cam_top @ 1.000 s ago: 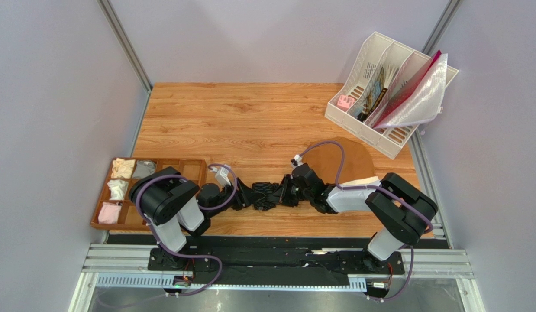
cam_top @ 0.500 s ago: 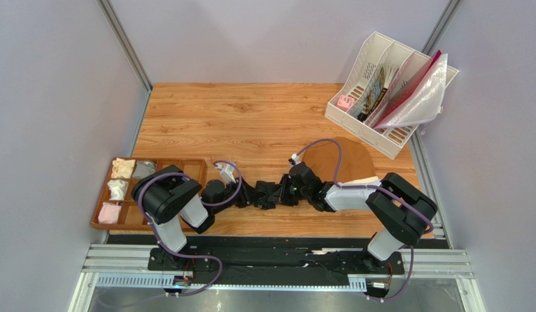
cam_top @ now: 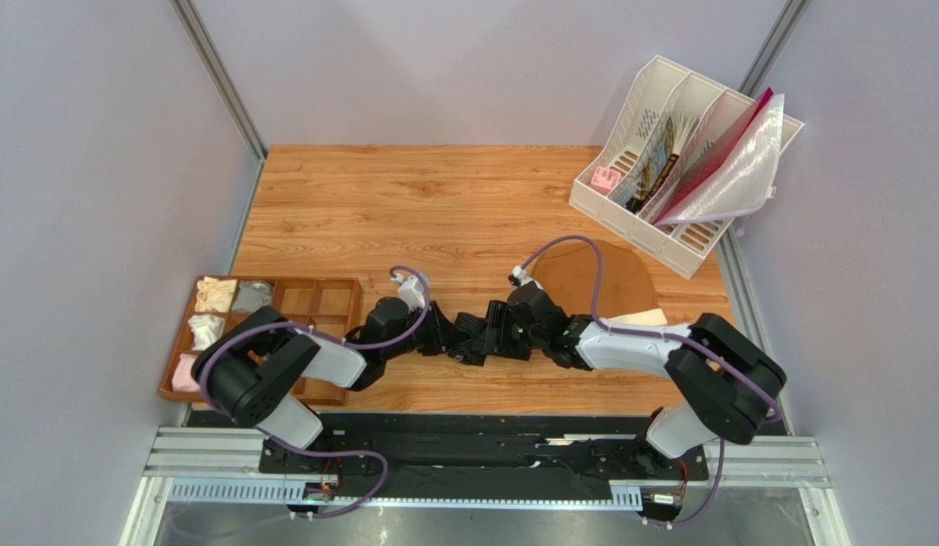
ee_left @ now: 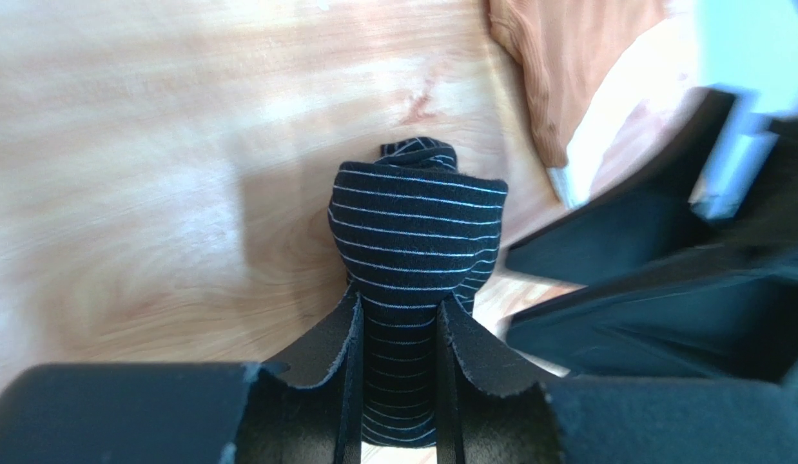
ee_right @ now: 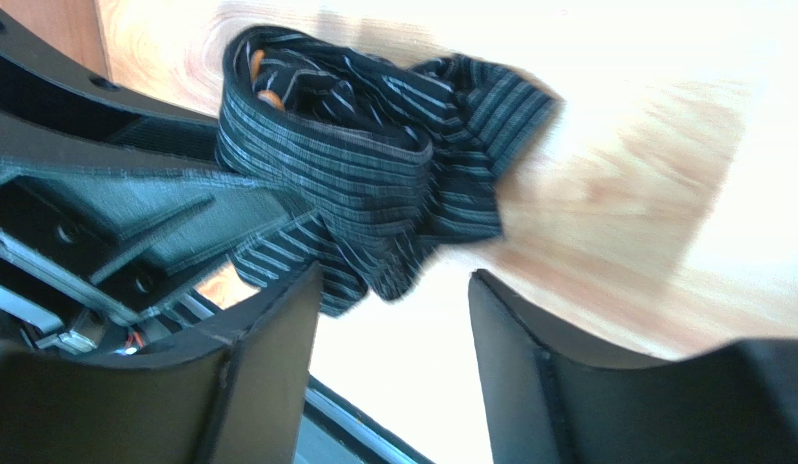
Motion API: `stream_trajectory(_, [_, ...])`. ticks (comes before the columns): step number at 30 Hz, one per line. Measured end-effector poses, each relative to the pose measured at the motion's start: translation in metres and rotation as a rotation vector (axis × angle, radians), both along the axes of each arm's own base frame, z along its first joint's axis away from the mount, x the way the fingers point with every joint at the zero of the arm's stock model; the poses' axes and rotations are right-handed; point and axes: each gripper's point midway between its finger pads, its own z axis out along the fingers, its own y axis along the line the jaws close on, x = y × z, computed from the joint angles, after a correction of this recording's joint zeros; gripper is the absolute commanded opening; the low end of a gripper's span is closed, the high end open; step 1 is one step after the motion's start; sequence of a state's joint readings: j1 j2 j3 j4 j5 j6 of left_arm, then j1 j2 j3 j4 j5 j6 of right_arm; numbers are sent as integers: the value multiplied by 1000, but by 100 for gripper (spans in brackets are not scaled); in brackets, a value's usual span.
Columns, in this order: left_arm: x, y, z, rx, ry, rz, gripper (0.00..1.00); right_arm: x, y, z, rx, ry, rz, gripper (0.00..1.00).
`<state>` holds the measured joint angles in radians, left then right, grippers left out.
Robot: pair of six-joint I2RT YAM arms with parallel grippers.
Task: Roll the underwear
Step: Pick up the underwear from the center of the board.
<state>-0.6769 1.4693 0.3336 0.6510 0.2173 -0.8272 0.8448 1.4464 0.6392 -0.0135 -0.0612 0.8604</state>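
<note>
Your left gripper is clamped on the near end of the underwear — a bunched black roll lying on the table, long axis running straight out from those jaws; your right gripper stands open and empty, the bundle just ahead of it — the left is nearer.

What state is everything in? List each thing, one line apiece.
underwear: bunched into a loose roll, one end pinched.
left gripper: shut on the underwear.
right gripper: open, holding nothing, just short of the underwear.
brown briefs: lying flat, partly under the right arm.
tray: some compartments hold rolled pieces, others are bare.
file rack: upright, holding folders.
</note>
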Motion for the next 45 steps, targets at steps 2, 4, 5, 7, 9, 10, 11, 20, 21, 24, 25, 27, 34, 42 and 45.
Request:
stream_trajectory(2, [4,6,7,77,-18,2,18,5,-9,14,-8,-43,-16,65])
stream_trajectory(4, [7,13,13,139,-31,5,18,13,-19,28,-8,-89,-42,65])
stream_trajectory(5, [6,16,14,165,-34,2,18,16,-23,34,-6,-108,-53,65])
stream_trajectory(7, [3,26,13,236,-22,-8,18,22,-34,46,-8,-148,-77,65])
stream_trajectory(9, [-4,35,11,289,-5,-18,18,26,-40,53,-10,-177,-89,65])
stream_trajectory(10, [-7,41,10,314,7,-21,18,27,-42,55,-12,-186,-91,65])
stream_trajectory(11, [-11,48,11,336,17,-24,18,27,-45,58,-15,-197,-90,66])
stream_trajectory(20, [-6,109,45,407,49,110,18,24,-52,68,-19,-254,-51,66])
stream_trajectory(21, [-4,113,48,418,56,124,18,24,-52,69,-17,-258,-48,66])
stream_trajectory(24, [3,123,55,441,69,150,18,20,-49,75,3,-267,-18,66])
stream_trajectory(25, [7,127,58,448,72,159,18,19,-48,76,10,-270,-9,66])
stream_trajectory(27, [17,134,63,457,69,182,18,15,-48,76,18,-271,9,66])
stream_trajectory(34, [56,162,64,500,99,241,18,5,-49,68,20,-257,50,66])
stream_trajectory(42, [85,184,59,583,138,238,17,1,-52,81,52,-300,65,66])
stream_trajectory(45, [94,195,65,613,126,252,17,1,-55,83,54,-314,63,66])
